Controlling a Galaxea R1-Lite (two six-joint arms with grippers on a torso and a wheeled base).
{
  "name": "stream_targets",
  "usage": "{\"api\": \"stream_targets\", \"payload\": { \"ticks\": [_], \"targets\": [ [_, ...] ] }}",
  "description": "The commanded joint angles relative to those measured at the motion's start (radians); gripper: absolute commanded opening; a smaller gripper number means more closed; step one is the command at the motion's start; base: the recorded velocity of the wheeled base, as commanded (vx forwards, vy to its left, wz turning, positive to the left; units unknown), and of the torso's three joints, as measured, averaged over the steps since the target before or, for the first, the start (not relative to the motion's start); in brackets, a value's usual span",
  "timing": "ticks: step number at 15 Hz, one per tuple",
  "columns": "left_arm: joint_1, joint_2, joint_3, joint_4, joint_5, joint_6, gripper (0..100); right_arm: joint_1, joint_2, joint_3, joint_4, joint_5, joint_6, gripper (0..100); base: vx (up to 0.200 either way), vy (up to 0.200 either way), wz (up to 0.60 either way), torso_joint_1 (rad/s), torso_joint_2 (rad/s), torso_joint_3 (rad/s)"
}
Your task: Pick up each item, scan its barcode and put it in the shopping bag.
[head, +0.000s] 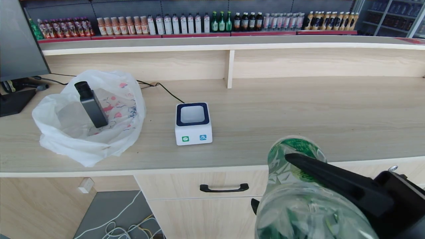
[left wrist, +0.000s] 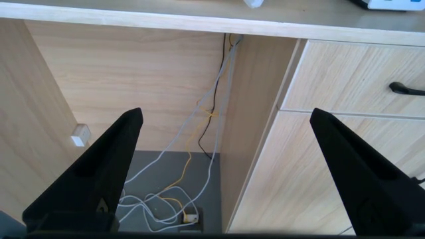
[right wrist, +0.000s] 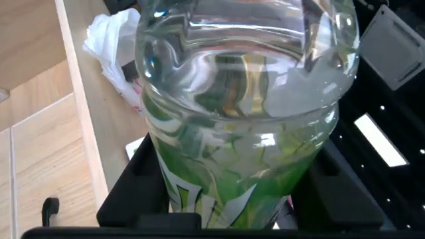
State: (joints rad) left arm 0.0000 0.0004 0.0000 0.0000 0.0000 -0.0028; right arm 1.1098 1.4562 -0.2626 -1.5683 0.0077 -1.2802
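My right gripper (head: 292,172) is shut on a clear plastic bottle (head: 298,196) with a green label, held in the air in front of the counter edge at the lower right. Close up, the bottle (right wrist: 246,119) sits between the black fingers (right wrist: 143,179). A white barcode scanner (head: 193,123) with a dark-framed window stands mid-counter. To its left lies the white shopping bag (head: 66,136) with a dark grey bottle (head: 91,104) standing in it. My left gripper (left wrist: 222,172) hangs open below counter height, facing the cabinet gap with cables.
A monitor (head: 18,39) and its stand sit at the counter's far left. A raised wooden ledge (head: 229,63) runs along the back, with shelves of drinks behind. A drawer with a black handle (head: 224,189) lies under the counter. The counter right of the scanner is bare wood.
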Motion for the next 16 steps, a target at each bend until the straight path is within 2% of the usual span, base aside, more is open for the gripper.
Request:
{"api": "stream_targets", "payload": {
  "ticks": [1,3,4,6,8,10,11,12,13,14,15,16],
  "targets": [
    [0.0,0.0,0.0,0.0,0.0,0.0,100,-0.031,-0.037,0.048,-0.003,-0.009,0.056,0,0.0,0.0,0.0,0.0,0.0,0.0],
    [0.0,0.0,0.0,0.0,0.0,0.0,100,-0.093,-0.085,0.066,-0.003,-0.009,0.133,0,0.0,0.0,0.0,0.0,0.0,0.0],
    [0.0,0.0,0.0,0.0,0.0,0.0,100,-0.177,-0.14,0.072,-0.003,-0.003,0.153,0,0.0,0.0,0.0,0.0,0.0,0.0],
    [-0.002,0.0,0.0,0.0,0.0,0.0,100,-0.189,-0.129,0.063,0.025,0.029,0.246,0,0.0,0.0,0.0,0.0,0.0,0.0],
    [0.0,0.0,0.0,0.0,0.0,0.0,100,-0.271,-0.131,0.026,0.027,0.054,0.312,0,0.0,0.0,0.0,0.0,0.0,0.0],
    [-0.002,0.0,0.0,0.0,0.0,0.0,100,-0.304,-0.126,-0.014,0.03,0.066,0.401,0,0.0,0.0,0.0,0.0,0.0,0.0],
    [0.0,0.0,0.0,0.0,0.0,0.0,100,-0.306,-0.122,-0.02,0.037,0.054,0.509,0,0.0,0.0,0.0,0.0,0.0,0.0],
    [-0.002,0.0,0.0,0.0,0.0,0.0,100,-0.306,-0.108,-0.038,0.054,0.006,0.535,0,0.0,0.0,0.0,0.0,0.0,0.0],
    [0.0,0.0,0.0,0.0,0.0,0.0,100,-0.308,-0.1,-0.07,0.07,-0.054,0.641,0,0.0,0.0,0.0,0.0,0.0,0.0],
    [0.0,0.0,0.0,0.0,0.0,0.0,100,-0.309,-0.092,-0.106,0.093,-0.14,0.843,0,0.0,0.0,0.0,0.0,0.0,0.0],
    [0.0,0.0,0.0,0.0,0.0,0.0,100,-0.308,-0.077,-0.122,0.113,-0.186,0.953,0,0.0,0.0,0.0,0.0,0.0,0.0],
    [-0.002,0.0,0.0,0.0,0.0,0.0,100,-0.309,-0.074,-0.124,0.114,-0.184,0.995,0,0.0,0.0,0.0,0.0,0.0,0.0]
  ]
}}
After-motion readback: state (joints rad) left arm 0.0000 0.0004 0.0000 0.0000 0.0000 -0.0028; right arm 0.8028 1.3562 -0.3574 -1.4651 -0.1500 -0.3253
